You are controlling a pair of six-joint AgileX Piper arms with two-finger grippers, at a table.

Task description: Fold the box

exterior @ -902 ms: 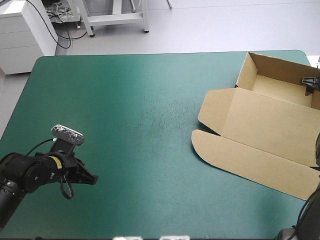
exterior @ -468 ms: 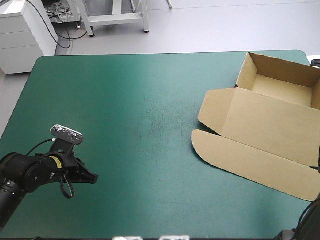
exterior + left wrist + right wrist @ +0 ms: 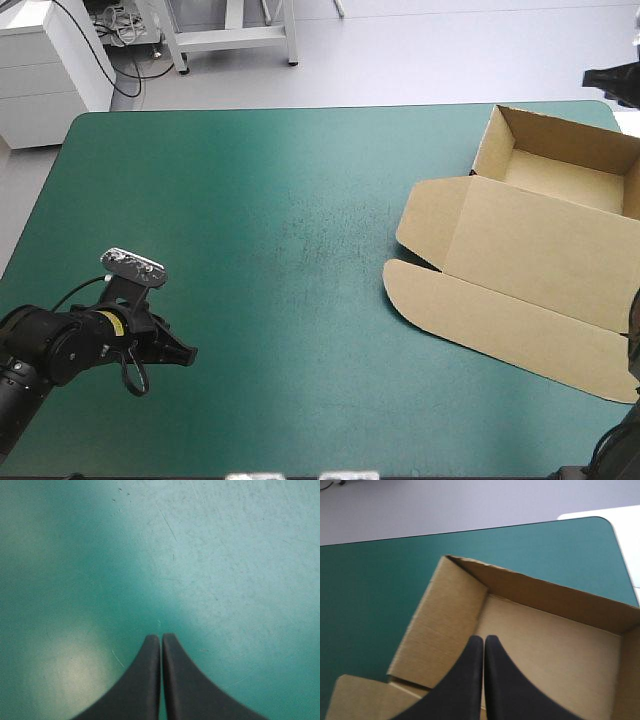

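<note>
**A:** Where is the brown cardboard box [image 3: 530, 250] lying now?

**B:** On the far right corner of the table with the teal-green cover [image 3: 250, 200]. Its open tray [image 3: 560, 170] stands nearest that corner with the walls raised. The flat lid [image 3: 530, 270] lies spread toward the table's near edge.

**A:** And the two grippers?

**B:** The left gripper of black fin-shaped fingers [image 3: 161, 641] is low near the table's near left corner, fingers pressed together, holding nothing. The right gripper [image 3: 483, 641] hangs above the tray at the table's far right corner, also closed and empty.

**A:** How will the board behave?

**B:** I judge it light and stiff, but it bends easily at the creases (and it may slide on the smooth cover). I would take the lid by its long free edge, the one toward the table's near edge, close to the middle, so it lifts evenly. The thin walls could crush if pinched hard.
</note>
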